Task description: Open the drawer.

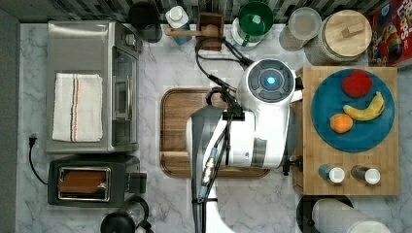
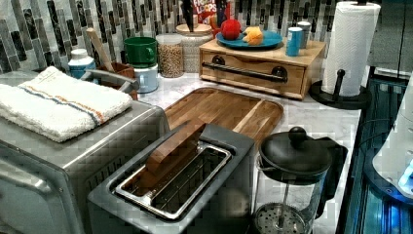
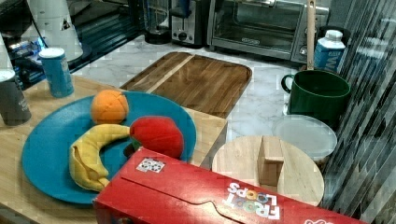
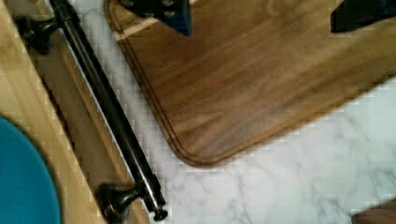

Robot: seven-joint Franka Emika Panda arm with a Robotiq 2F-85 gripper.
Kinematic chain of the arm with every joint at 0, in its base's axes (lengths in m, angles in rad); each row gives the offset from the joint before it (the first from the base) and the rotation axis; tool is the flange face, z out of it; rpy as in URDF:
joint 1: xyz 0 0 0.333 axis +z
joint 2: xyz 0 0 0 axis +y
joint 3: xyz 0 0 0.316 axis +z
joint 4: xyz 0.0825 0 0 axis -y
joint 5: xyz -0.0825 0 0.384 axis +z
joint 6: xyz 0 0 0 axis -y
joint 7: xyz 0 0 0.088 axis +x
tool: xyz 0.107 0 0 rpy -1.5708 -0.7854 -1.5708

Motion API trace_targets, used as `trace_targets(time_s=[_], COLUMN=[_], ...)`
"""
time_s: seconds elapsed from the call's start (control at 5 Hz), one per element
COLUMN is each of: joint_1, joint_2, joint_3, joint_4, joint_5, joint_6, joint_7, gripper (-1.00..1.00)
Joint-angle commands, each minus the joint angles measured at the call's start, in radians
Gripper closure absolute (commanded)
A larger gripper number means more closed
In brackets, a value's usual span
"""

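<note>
Bamboo is the thing to look for — the drawer sits in the front of a light wooden box at the back of the marble counter, and going by the left view it's fully shut, panel flush with the box. A black bar handle runs across the panel on two dark knobs, standing a little off the wood, which is presumably there so fingers can slip behind it.

Using the box as the landmark: the walnut tray lies on the counter just in front of the drawer, with only a narrow strip of marble between them. On top of the box there's a blue plate with a banana, an orange and a red fruit, plus two shakers near one end. So a sharp yank could rattle that lot, I'd guess.

The arm hangs over the tray right beside the box. The gripper hovers above the tray, near the handle but not on it, jaws spread wide and holding nothing. My read: it's lining up — next it needs to drop and straddle the bar, then pull out over the tray.
</note>
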Motion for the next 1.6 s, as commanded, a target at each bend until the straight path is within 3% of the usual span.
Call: trace_targets(time_s=[0.2, 0.6, 1.6], joint_1=[-0.048, -0.077, -0.12], joint_2=[0.021, 0.059, 0.212], joint_3=[-0.056, -0.081, -0.103], joint_4=[-0.056, -0.106, -0.155], joint_5=[-0.082, -0.13, -0.119], joint_6=[0.089, 0.225, 0.423], joint_7=[-0.333, -0.447, -0.38], gripper=[-1.0, -1.0, -1.0])
